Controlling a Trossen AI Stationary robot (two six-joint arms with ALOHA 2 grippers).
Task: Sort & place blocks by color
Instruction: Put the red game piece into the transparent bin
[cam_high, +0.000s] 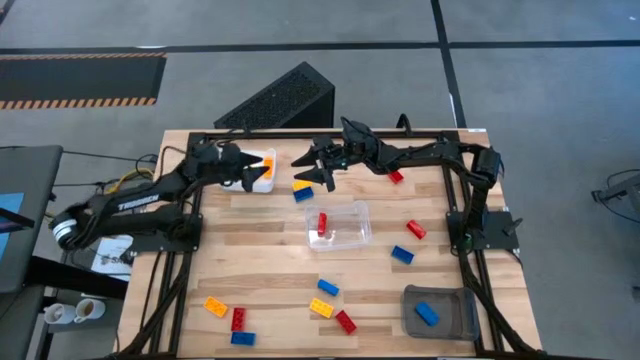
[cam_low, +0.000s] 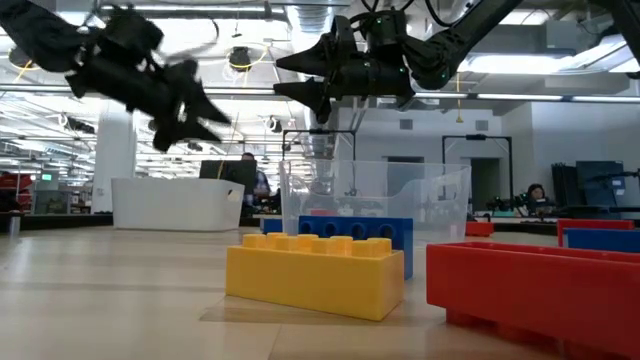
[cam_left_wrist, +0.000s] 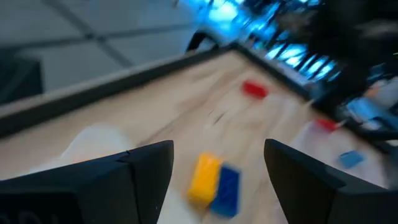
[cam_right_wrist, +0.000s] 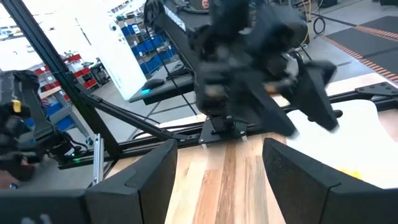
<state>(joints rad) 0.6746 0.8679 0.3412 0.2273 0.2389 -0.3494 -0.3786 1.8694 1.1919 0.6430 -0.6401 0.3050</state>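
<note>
Sitting on a grey concrete floor (cam_high: 300, 25) crossed by dark seams, with a black-and-orange hazard strip (cam_high: 80, 78) running along the far left. Leaning against the table's (cam_high: 270, 250) far edge: a black perforated box (cam_high: 280, 98). Glowing overhead in the low view, long ceiling lights (cam_low: 540, 62) over an open workshop hall. Standing further back, a white column (cam_low: 113, 150), a white counter (cam_low: 180, 204), and blue storage bins (cam_right_wrist: 134, 34) on shelving.
</note>
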